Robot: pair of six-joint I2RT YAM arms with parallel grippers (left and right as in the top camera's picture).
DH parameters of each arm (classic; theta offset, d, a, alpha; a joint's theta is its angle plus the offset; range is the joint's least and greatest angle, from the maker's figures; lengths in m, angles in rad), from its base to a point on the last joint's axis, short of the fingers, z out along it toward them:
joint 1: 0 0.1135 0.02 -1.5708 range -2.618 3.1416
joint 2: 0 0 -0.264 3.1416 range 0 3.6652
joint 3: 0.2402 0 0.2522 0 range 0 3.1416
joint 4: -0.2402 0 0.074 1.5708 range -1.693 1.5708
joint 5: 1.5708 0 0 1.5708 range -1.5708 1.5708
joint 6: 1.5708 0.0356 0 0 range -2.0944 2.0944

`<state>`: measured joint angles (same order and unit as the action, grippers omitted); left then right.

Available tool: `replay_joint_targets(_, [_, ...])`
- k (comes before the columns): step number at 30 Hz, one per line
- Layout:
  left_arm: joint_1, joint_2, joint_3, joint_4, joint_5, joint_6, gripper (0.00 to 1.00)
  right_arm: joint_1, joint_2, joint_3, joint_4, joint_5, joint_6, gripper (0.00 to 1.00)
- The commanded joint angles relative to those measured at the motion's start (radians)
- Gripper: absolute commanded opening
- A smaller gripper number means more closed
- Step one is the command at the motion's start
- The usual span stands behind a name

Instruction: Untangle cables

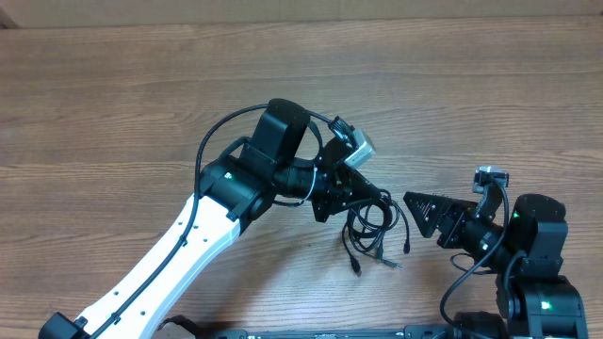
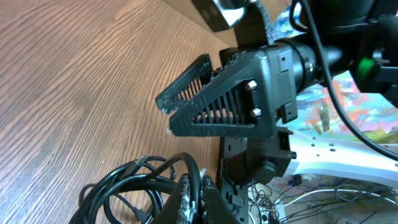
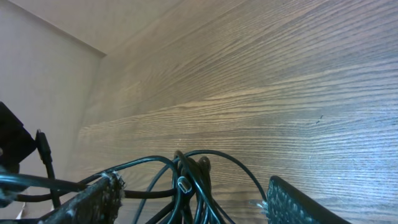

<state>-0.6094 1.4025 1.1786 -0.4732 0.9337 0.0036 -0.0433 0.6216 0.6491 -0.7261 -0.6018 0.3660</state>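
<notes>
Overhead: the cables (image 1: 372, 228) are one tangled bundle held above the counter (image 1: 283, 85), and I judge nothing is freed yet. My left arm (image 1: 188, 245) reaches in from the lower left. Left wrist: my left jaws are together, clamped on the cables. Right wrist: my right jaws stand apart, with the cables just ahead.

Thin black cables (image 1: 370, 224) hang in one tangled bundle of overlapping loops above the wood surface, right of centre near the robot-side edge. Small plug ends trail toward that edge, and the upper loops are pinched in the left end effector (image 2: 194, 196).
</notes>
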Motion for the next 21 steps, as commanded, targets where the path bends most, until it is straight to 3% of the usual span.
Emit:
replay_joint_targets(1, [-0.006,-0.03,0.008,-0.017,-0.031,0.02,0.04,0.003,-0.003,0.013,0.006,0.006,-0.004,0.77])
replay_joint_targets(10, [-0.006,-0.03,0.008,-0.054,-0.055,0.021,0.04,0.003,-0.003,0.013,0.006,0.006,-0.005,0.91])
replay_joint_targets(21, [-0.006,-0.03,0.008,-0.222,-0.237,0.02,0.04,0.003,-0.003,0.013,0.002,0.006,-0.004,0.93])
